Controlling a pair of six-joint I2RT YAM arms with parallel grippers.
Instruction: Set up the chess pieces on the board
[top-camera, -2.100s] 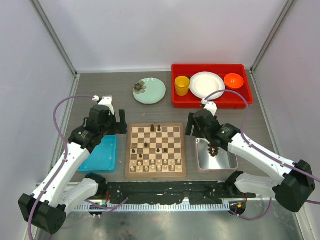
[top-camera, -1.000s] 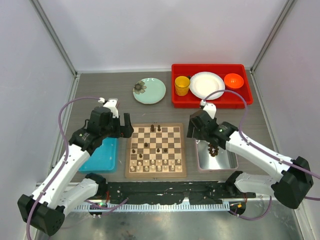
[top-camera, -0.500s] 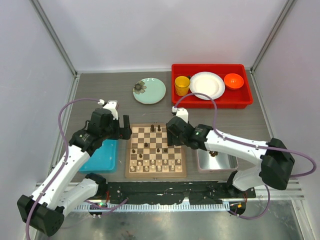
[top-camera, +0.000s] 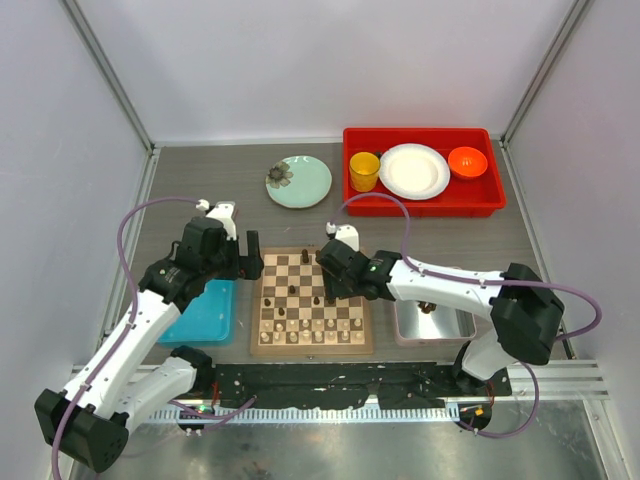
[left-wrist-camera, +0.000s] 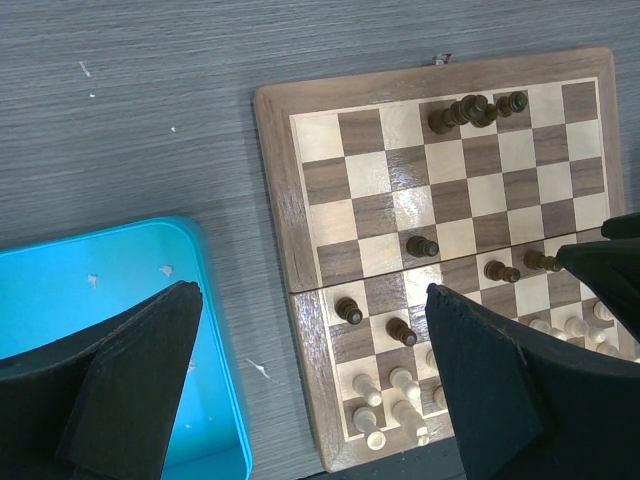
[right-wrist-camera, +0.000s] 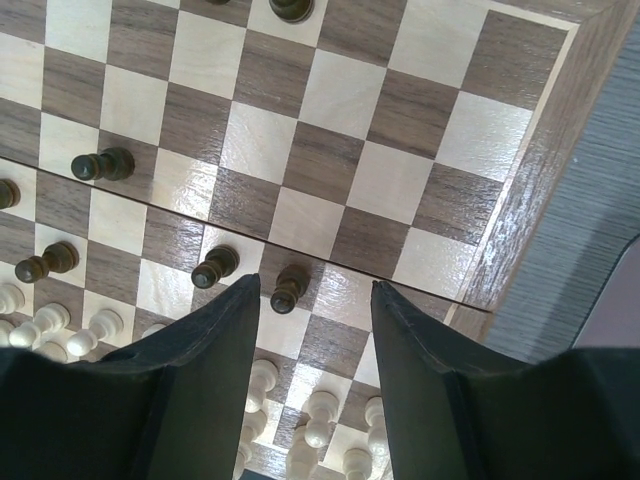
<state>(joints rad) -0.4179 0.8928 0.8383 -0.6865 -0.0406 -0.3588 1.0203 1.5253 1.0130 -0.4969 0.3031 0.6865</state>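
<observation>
Under your spread right claw (right-wrist-camera: 315, 290), between its jaws, a dark pawn (right-wrist-camera: 288, 288) stands upright; your spread left claw (left-wrist-camera: 312, 295) hangs farther left.

Red tray (top-camera: 420, 207) holds yellow cup (top-camera: 364, 171), white plate (top-camera: 414, 171), orange bowl (top-camera: 467, 161) — green plate (top-camera: 310, 186) beside.

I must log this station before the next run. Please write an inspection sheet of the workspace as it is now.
Surface: grey wood-grain table, a few white specks.
Job's things: board in the middle; pale chess pieces in its near rows, dark pieces scattered on it, more dark ones in the silver tray.
Clutter: blue tray, green plate, red tray holding yellow cup, white plate, orange bowl.
Grippers: left gripper open above the board's left edge; right gripper open over the board, straddling one dark piece.
Cables: a purple cable loops above each arm.
Surroundings: pale walls on three sides.
</observation>
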